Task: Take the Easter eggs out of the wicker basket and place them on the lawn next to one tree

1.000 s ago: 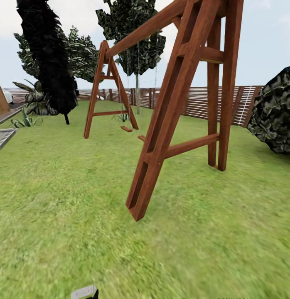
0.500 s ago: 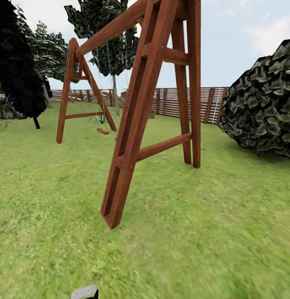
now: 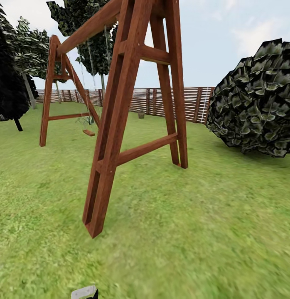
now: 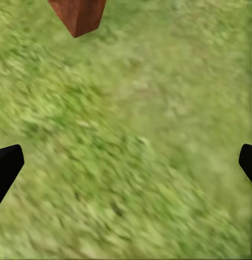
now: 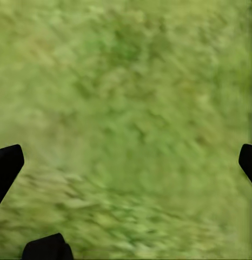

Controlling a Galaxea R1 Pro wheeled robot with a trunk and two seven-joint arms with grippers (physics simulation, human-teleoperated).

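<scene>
The Easter eggs and the wicker basket are out of view. The lawn [image 3: 211, 216] spreads out ahead of me as mottled green grass. Far off at the left stands a tree [image 3: 28, 89] with a pale trunk. My left gripper [image 4: 126, 162] hangs open over bare grass, its dark fingertips [image 4: 7, 165] wide apart, and a red-brown wooden post foot [image 4: 77, 13] lies just beyond it. Over plain grass [image 5: 131, 108] my right gripper [image 5: 126, 162] is open too, with nothing between its fingers.
A big red-brown wooden swing frame [image 3: 116, 124] stands close in front, its near leg planted in the grass. A large dark leafy bush [image 3: 257, 104] is at the right. A slatted fence [image 3: 161, 101] closes the back, with a small brown thing [image 3: 141, 114] before it.
The whole view has swung to the right: the swing frame sits further left in the picture and the bush has come further in. Both grippers stay open.
</scene>
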